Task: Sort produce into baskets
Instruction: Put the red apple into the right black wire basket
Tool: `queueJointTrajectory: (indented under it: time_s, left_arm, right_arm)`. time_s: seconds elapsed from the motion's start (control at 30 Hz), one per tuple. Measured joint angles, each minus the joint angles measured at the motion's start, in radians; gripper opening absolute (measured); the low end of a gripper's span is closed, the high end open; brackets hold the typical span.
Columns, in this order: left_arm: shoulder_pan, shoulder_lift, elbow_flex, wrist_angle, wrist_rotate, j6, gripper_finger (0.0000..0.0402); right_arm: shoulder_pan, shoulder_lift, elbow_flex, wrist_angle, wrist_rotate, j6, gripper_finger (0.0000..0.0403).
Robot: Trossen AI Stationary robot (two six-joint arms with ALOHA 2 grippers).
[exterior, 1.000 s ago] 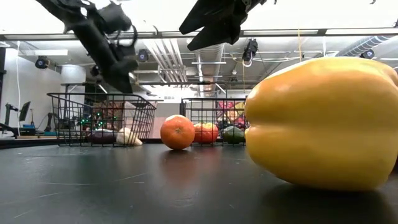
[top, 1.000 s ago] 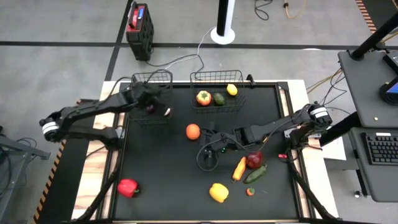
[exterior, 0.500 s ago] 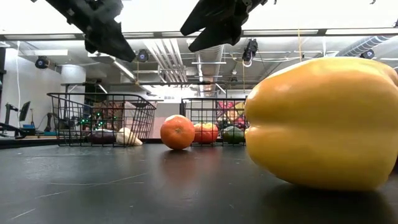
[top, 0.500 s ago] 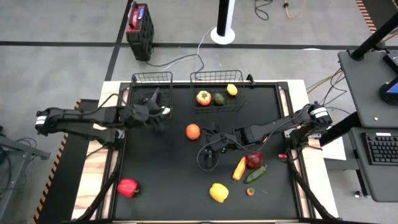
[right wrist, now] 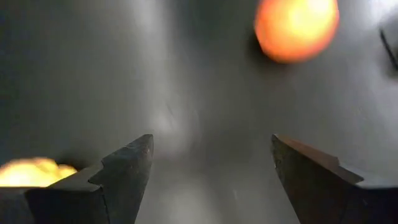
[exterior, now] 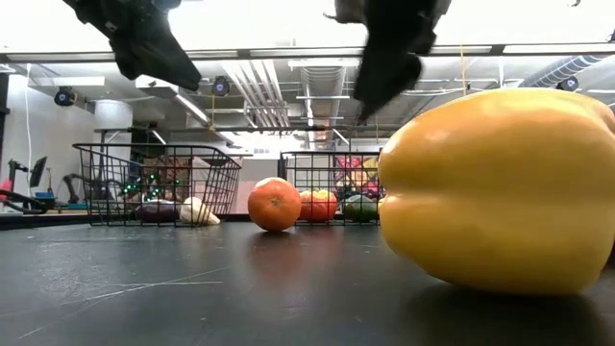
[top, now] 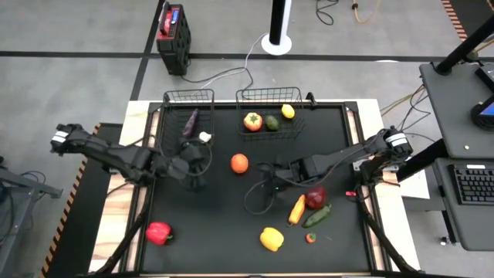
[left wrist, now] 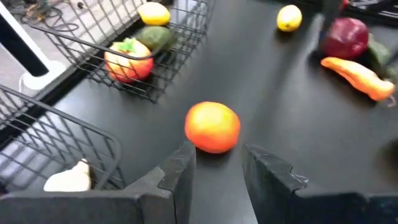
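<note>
Two baskets sit at the far edge of the table point(top: 231, 232): the narrower basket point(top: 188, 97) holds a purple eggplant point(top: 191, 121) and a pale garlic point(top: 204, 137), the wider basket point(top: 268, 96) a tomato-like red fruit point(top: 252, 120), an avocado point(top: 272, 122) and a lemon point(top: 288, 111). Sorting looks partly done – an orange point(top: 239, 163), a carrot point(top: 297, 208), a dark red onion point(top: 315, 198), a cucumber point(top: 317, 215), a yellow pepper point(top: 271, 239) and a bright red pepper point(top: 158, 232) lie loose on the black top, with one tiny red piece point(top: 310, 237) I cannot identify.

The step in hand appears to be a reach for the orange, which rests between the two arms in front of the baskets. The left pincer point(top: 193, 161) hangs just left of the orange, its arm stretched low from the left edge; its wrist view shows the orange just beyond narrowly parted, empty fingers point(left wrist: 180, 171). The right pincer point(top: 270, 171) hovers on the orange's other side, arm reaching in from the right edge, jaws spread wide with nothing between them (its own camera also sees the orange).

Next, I judge, one pincer must drop over the orange – the left would need to spread wider first – while the other stays out of its way.
</note>
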State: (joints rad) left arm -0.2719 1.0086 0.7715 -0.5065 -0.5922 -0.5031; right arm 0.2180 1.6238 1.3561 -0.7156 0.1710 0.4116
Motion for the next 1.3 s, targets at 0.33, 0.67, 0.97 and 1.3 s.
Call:
queueJointTrajectory:
  time_s: [0.33,0.67,0.97,1.3]
  left_arm:
    - [-0.086,0.045,0.0,0.004,-0.022,-0.091,0.0113]
    - [-0.094,0.078,0.023,0.01,-0.038,-0.092,0.0113]
    - [-0.094,0.144,0.029,0.089,-0.019,-0.08,0.0113]
    - [-0.094,0.202,0.029,0.18,-0.018,-0.037,0.0113]
  right_arm:
    - [0.0,0.0,0.014,-0.381,-0.105,0.171,0.0315]
    - [0.016,-0.042,0.015,-0.574,-0.154,0.248,0.0315]
    - [0.054,-0.169,0.015,-0.663,-0.164,0.345,0.0315]
    - [0.188,-0.301,-0.029,-0.663,-0.121,0.6,0.0315]
